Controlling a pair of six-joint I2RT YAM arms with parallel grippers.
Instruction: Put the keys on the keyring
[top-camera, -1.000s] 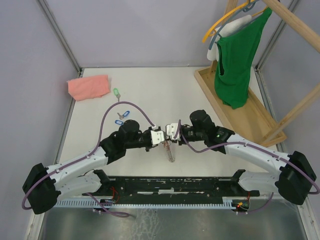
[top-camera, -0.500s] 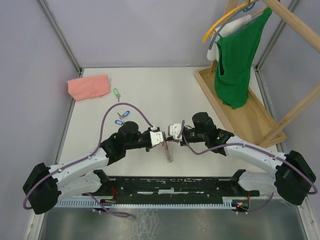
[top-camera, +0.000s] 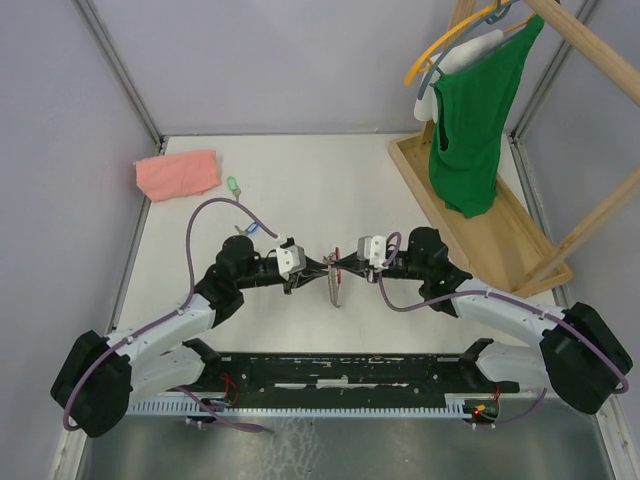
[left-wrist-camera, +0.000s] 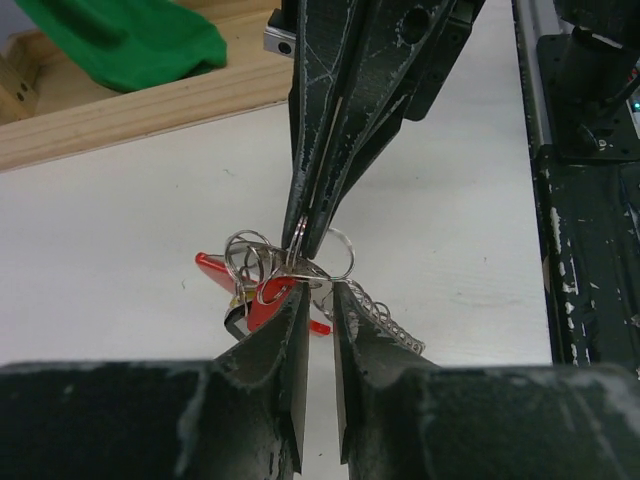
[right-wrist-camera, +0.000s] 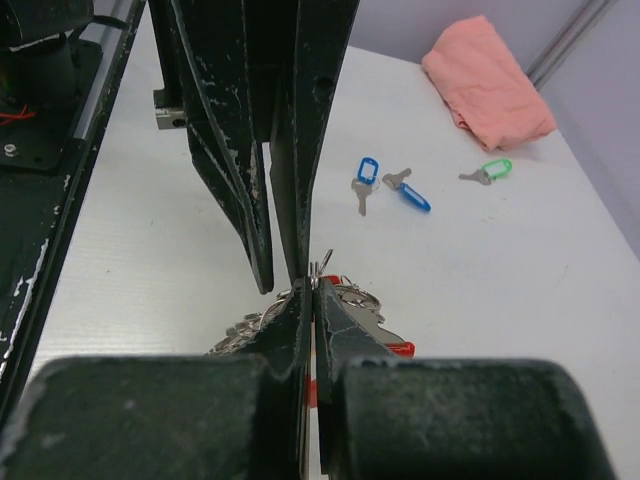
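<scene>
At the middle of the white table (top-camera: 330, 180), between the two arms, the keyring (top-camera: 336, 285) was found directly between the tips of both grippers, which met nose to nose over it. Its bundle of wire loops (left-wrist-camera: 262, 262) sat at the fingertips, with its grey linked strip (left-wrist-camera: 385, 318) trailing toward the near edge and a red plastic piece (left-wrist-camera: 266, 291) tucked against the loops.

The right gripper (right-wrist-camera: 312, 300) was fully closed, its fingers pressed together on one loop of the keyring; a short end of wire stood out just above the pinched tips. From the left wrist view the same fingers tapered down to a point on that loop.

The left gripper (left-wrist-camera: 318, 300) stood only slightly parted. A narrow slit showed between its fingers, with bare table visible through it. Its tips lay against the loops and the red plastic piece; no grip on either could be confirmed.

Three keys lay well apart from the keyring, toward the far left: two blue-tagged keys (right-wrist-camera: 367, 170) (right-wrist-camera: 412, 195) close together, and a green-tagged key (right-wrist-camera: 495, 168) beyond them, near a folded pink cloth (top-camera: 177, 173).
</scene>
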